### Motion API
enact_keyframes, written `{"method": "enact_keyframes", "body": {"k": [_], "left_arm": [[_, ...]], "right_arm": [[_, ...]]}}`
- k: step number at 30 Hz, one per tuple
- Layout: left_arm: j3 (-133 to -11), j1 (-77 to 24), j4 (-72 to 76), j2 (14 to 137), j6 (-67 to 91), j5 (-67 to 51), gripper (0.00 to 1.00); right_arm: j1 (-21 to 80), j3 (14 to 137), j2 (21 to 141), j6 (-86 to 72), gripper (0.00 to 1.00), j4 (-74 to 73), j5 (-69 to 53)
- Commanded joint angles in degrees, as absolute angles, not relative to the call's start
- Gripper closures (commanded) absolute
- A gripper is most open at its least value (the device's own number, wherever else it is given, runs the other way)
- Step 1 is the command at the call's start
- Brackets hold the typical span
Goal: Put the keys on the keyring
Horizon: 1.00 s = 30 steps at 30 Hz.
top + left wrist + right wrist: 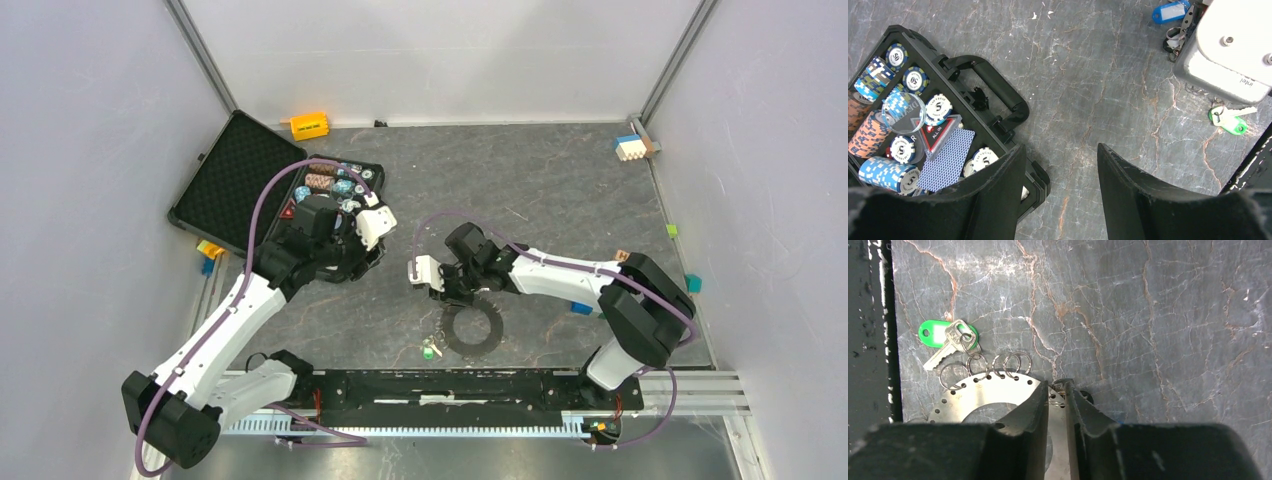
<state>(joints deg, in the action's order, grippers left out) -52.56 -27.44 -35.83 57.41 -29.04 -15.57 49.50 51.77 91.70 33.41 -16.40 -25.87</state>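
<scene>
While it hangs over the grey table [560, 190], the left claw [1060, 157] has its two fingers wide apart, and it holds nothing. Just to its left sits a black case [998, 95] with poker chips [938, 109] and playing cards [945, 162] inside.

Next comes the green key [938, 333]. It lies flat on the table, near the front edge, right beside the keyring [983, 395]. The keyring is a flat grey ring with little holes near its rim, and it lies flat on the table too. A few small wire rings [1010, 362] sit along its edge, close to the green key.

The right claw [1058, 387] is low over the keyring. Its fingers are almost together, with only a thin gap left. One more tiny wire ring [1057, 399] shows in that gap, but I cannot tell if the fingers are squeezing it yet. A blue key [1170, 11] lies on the table close by this claw.

Far to the right, toy blocks [630, 148] sit at the back corner of the table, well apart from the keys.
</scene>
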Motion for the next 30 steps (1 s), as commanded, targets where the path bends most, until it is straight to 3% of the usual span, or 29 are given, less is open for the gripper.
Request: {"method": "enact_keyframes", "body": {"k": [1, 4, 9, 30], "left_arm": [[-54.41, -27.07, -33.8, 56.43, -29.13, -15.67, 0.38], [-54.18, -27.07, -33.53, 56.31, -29.08, -15.74, 0.38], [-54.31, -27.07, -33.33, 57.03, -28.61, -15.87, 0.38], [-54.72, -27.07, -33.58, 58.23, -27.7, -15.65, 0.38]], "right_arm": [[48.45, 52.07, 90.14, 32.35, 0.72, -13.89, -29.63], [48.1, 51.16, 88.87, 26.87, 0.65, -11.75, -27.74], [46.59, 51.41, 90.43, 21.81, 0.63, -13.66, -25.25], [44.21, 53.37, 95.23, 16.66, 0.63, -17.32, -32.85]]}}
